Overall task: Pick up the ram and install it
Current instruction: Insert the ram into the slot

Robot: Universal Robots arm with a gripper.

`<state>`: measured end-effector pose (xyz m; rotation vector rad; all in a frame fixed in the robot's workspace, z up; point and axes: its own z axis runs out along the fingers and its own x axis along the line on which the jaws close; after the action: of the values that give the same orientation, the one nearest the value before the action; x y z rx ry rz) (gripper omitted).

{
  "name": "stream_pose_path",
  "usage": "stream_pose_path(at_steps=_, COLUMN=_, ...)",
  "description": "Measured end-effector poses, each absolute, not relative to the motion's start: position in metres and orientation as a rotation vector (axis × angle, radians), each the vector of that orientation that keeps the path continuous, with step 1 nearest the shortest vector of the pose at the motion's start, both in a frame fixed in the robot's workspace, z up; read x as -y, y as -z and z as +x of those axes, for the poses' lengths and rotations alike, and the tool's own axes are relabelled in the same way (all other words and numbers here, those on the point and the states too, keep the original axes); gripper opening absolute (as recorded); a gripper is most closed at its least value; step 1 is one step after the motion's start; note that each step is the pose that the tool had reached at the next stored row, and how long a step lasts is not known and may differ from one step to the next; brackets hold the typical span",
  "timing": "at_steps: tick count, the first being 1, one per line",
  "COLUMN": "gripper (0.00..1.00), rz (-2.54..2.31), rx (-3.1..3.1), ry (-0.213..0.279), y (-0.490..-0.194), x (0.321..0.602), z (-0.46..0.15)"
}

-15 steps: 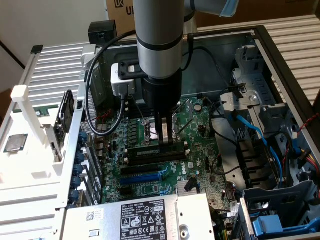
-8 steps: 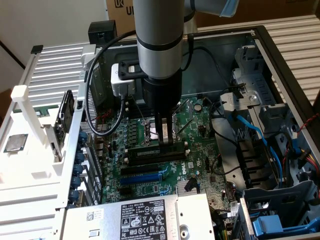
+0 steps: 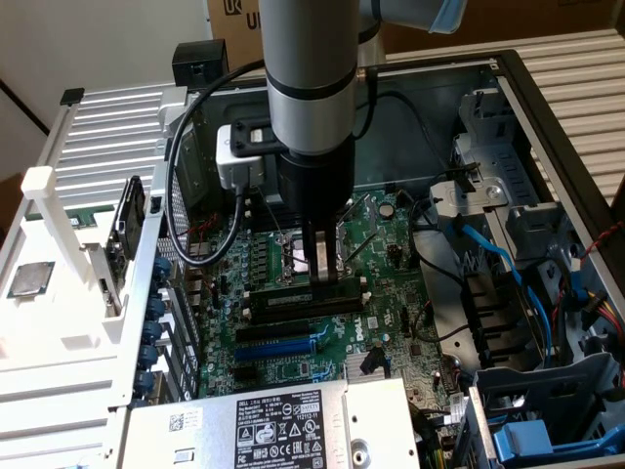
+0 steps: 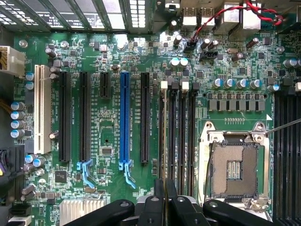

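The ram [image 3: 303, 299] is a long dark stick with black chips, lying level just above the motherboard's memory slots [image 4: 178, 136], beside the processor socket. My gripper [image 3: 320, 277] comes straight down on the stick's middle and is shut on its top edge. In the wrist view the two black fingertips [image 4: 157, 200] are pinched together over the leftmost memory slot, which has a white end clip [image 4: 163, 85]. There the stick is seen edge-on and is hard to tell from the slot under it. Whether it touches the slot I cannot tell.
The open processor socket [image 4: 233, 169] lies right beside the slots. Black and blue expansion slots [image 4: 124, 117] run parallel on the other side. A labelled power supply [image 3: 283, 425], blue cables [image 3: 498, 259] and a drive cage crowd the case. A black cable [image 3: 181, 210] loops off the wrist.
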<state>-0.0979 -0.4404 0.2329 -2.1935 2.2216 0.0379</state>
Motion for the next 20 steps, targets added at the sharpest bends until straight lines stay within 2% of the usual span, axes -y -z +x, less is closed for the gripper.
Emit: stream_pose_path(at_steps=20, gripper=0.13, rz=-2.194, rx=-2.222, ry=-0.035, y=-0.2325, x=0.4396, z=-0.0975)
